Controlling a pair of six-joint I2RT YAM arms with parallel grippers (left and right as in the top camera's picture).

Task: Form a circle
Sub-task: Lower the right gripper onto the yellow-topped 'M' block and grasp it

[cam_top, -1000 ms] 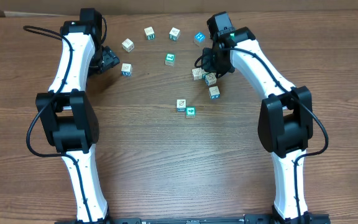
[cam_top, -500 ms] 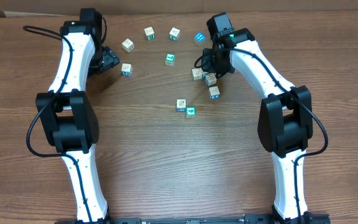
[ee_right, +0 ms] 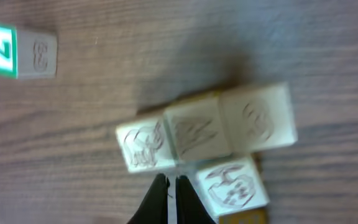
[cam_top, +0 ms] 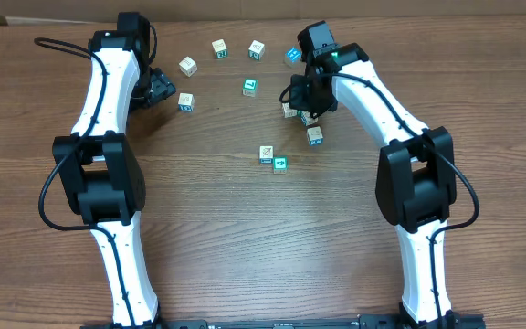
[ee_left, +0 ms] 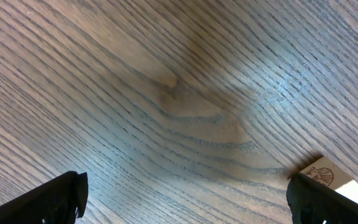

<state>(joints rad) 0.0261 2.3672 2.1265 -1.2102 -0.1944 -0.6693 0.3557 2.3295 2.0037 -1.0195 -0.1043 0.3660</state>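
Brown wood table [cam_top: 245,238] lay under everything, and the little cubes [cam_top: 249,86] sat spread over its far half in a loose curve that was open on the near side, with a tight bunch [ee_right: 204,134] of them on the right and a pair [cam_top: 273,159] touching each other nearer the middle. The right gripper [ee_right: 171,186] had its fingers pressed together with nothing between them, its tips just beside that bunch. The left gripper [cam_top: 158,89] had its fingers wide apart, holding nothing, just beside one white cube [cam_top: 185,100] on the far left.
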